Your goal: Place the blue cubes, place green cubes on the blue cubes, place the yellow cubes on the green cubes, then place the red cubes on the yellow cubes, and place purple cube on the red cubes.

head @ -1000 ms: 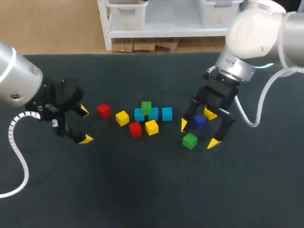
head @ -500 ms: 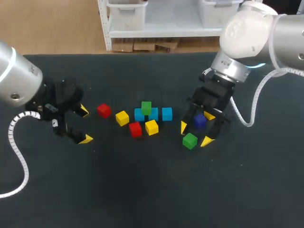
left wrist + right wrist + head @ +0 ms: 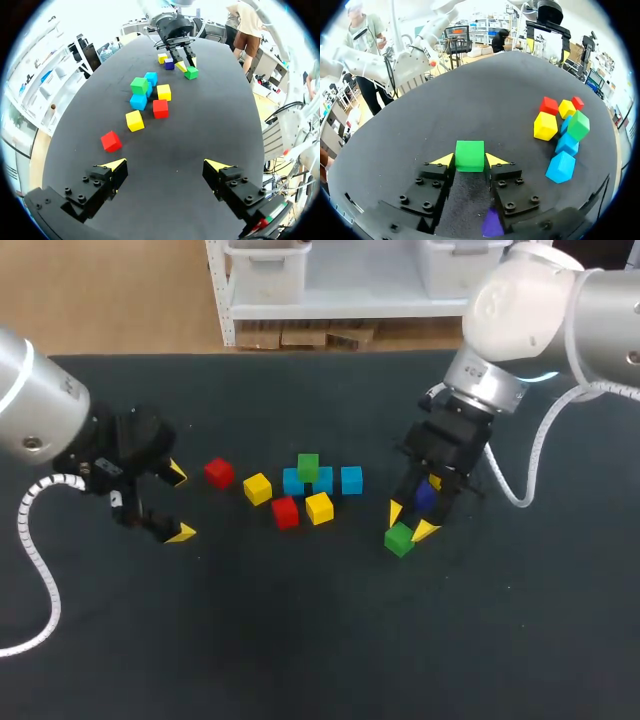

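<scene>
right gripper [image 3: 410,522], head view: clamped on a green cube [image 3: 399,540], one yellow tip each side, cube low at the table [image 3: 300,640]. can't tell from here if it's touching the cloth. purple cube [image 3: 425,497] sits just behind the fingers, under the wrist. near table centre: three blue cubes [image 3: 351,480] in a row w/ a second green cube [image 3: 308,466] on top, toward the row's left end. loose round them: near yellow cube [image 3: 319,508] & near red cube [image 3: 285,512] in front, left yellow cube [image 3: 257,488] beside the row, far red cube [image 3: 219,473] further left. left gripper [image 3: 179,502] is well apart from the lot at the left, fingers spread wide, nothing btwn them.

left wrist view: left gripper [image 3: 165,165] gaping, bare table btwn the tips. far red cube [image 3: 111,141] is nearest ahead, then left yellow cube [image 3: 134,120], near red cube [image 3: 160,108], near yellow cube [image 3: 164,92], and the blue cubes [image 3: 138,101] w/ second green cube [image 3: 139,85] on top. beyond, right gripper [image 3: 186,65] over the green cube [image 3: 190,73], w/ purple cube [image 3: 169,64] and a third yellow cube [image 3: 162,58] just beside it.

right wrist view: right gripper [image 3: 469,161] has both tips pressed to opposite faces of the green cube [image 3: 469,154]. purple cube [image 3: 493,223] lies back under the fingers. the blue cubes [image 3: 561,166] and second green cube [image 3: 578,125] are off to one side, w/ the other yellow & red cubes close by.
</scene>
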`<move>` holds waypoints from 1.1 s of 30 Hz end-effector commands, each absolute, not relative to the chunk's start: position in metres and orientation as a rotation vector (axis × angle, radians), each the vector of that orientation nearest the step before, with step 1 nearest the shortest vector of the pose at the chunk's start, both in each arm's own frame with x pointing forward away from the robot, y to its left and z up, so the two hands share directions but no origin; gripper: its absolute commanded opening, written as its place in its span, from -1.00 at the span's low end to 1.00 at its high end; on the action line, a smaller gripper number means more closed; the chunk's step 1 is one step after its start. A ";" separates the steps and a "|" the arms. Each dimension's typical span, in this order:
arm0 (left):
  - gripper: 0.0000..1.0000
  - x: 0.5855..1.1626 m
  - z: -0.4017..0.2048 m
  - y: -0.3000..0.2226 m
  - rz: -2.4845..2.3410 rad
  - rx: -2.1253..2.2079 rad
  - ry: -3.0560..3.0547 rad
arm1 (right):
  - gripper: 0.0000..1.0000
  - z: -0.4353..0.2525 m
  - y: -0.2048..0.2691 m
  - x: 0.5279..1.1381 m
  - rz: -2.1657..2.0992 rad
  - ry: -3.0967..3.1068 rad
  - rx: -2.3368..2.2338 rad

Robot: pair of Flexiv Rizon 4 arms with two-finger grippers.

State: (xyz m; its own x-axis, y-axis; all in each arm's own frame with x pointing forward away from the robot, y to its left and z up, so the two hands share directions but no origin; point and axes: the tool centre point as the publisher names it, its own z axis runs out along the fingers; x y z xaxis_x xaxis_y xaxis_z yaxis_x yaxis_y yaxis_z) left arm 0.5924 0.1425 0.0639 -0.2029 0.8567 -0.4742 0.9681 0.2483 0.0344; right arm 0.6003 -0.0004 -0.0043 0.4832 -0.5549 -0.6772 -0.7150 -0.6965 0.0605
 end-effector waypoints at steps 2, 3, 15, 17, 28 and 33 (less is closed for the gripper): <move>1.00 0.592 0.063 0.144 -0.386 1.667 2.122 | -1.00 0.003 -0.002 0.605 1.004 1.126 -2.479; 1.00 0.592 0.063 0.144 -0.386 1.667 2.122 | -1.00 0.005 -0.002 0.607 0.997 1.144 -2.468; 1.00 0.592 0.063 0.144 -0.386 1.667 2.122 | -1.00 0.046 0.006 0.659 0.918 1.450 -2.118; 1.00 0.592 0.063 0.144 -0.386 1.667 2.122 | -1.00 0.050 0.009 0.666 0.911 1.485 -2.069; 1.00 0.592 0.063 0.144 -0.386 1.667 2.122 | -1.00 0.054 0.032 0.692 0.893 1.607 -1.873; 1.00 0.592 0.063 0.144 -0.386 1.667 2.122 | -1.00 0.051 0.046 0.693 0.867 1.645 -1.865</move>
State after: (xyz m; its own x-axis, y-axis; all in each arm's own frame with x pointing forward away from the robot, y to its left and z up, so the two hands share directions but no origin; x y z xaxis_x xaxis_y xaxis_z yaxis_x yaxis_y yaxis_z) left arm 0.5924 0.1426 0.0638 -0.2028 0.8566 -0.4744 0.9681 0.2482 0.0343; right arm 0.6932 0.0369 0.0527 0.0650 -0.6544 -0.7533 -0.9879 -0.1490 0.0441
